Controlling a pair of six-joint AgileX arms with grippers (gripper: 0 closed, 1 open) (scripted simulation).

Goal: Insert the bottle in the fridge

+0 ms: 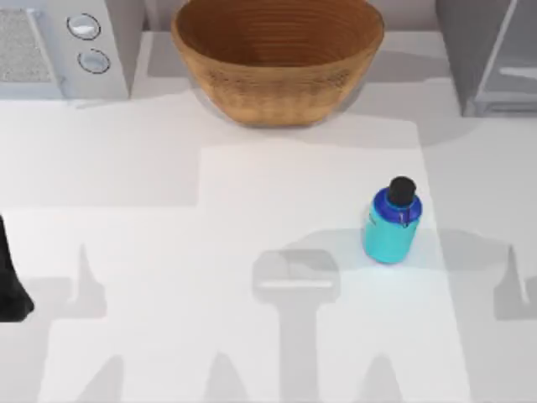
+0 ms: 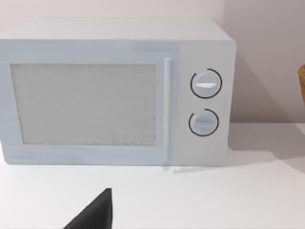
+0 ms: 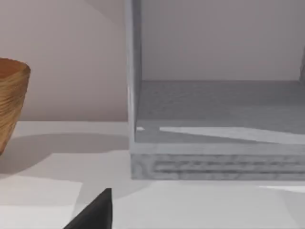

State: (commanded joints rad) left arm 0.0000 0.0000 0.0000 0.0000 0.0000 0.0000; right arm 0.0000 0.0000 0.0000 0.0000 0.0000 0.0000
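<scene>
One bottle upright on table (fridge far right corner); tool states: cannot tell.

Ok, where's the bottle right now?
In the top view the bottle stands on the table's right half, nearer than the basket and left of the fridge at the far right corner.

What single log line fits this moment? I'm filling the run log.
stage: pre-grasp | bottle: upright on table, right of centre, untouched | fridge: far right | left arm: table's left edge
</scene>
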